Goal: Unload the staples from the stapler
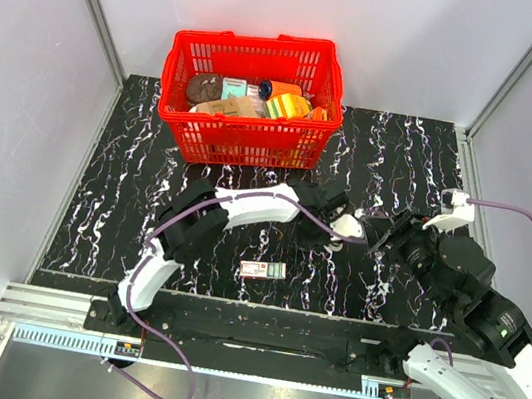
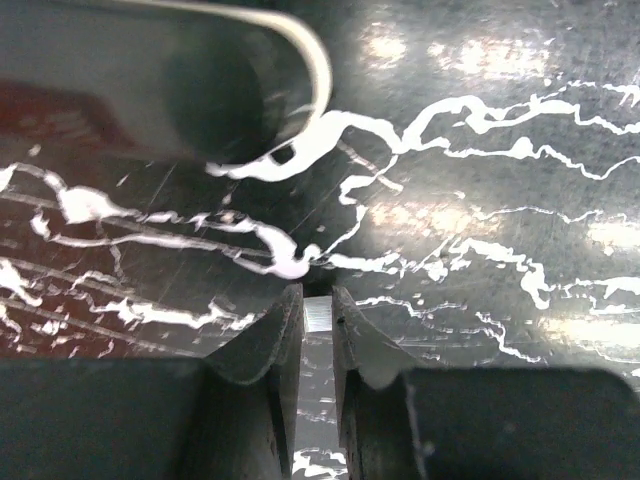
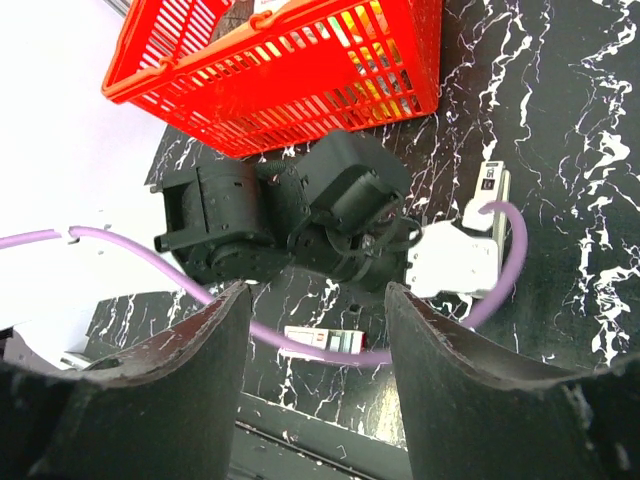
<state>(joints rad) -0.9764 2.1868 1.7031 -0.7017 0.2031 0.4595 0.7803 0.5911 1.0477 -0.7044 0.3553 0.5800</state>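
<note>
In the left wrist view my left gripper (image 2: 317, 300) points down at the black marbled table, its jaws shut on a thin silvery strip of staples (image 2: 317, 315) between the tips. A blurred dark rounded shape with a pale rim (image 2: 210, 90) lies just beyond, top left. From the right wrist view, the slim grey-silver stapler (image 3: 492, 190) lies on the table past the left arm's white wrist camera (image 3: 455, 262). My right gripper (image 3: 318, 300) is open and holds nothing. In the top view the left gripper (image 1: 339, 216) is over mid-table and mostly hides the stapler; the right gripper is apart, to the right.
A red basket (image 1: 245, 141) filled with packets stands at the back of the table. A small red-white-green box (image 1: 263, 270) lies near the front edge, under the left arm. Purple cables (image 3: 300, 335) loop from both wrists. Grey walls close in both sides.
</note>
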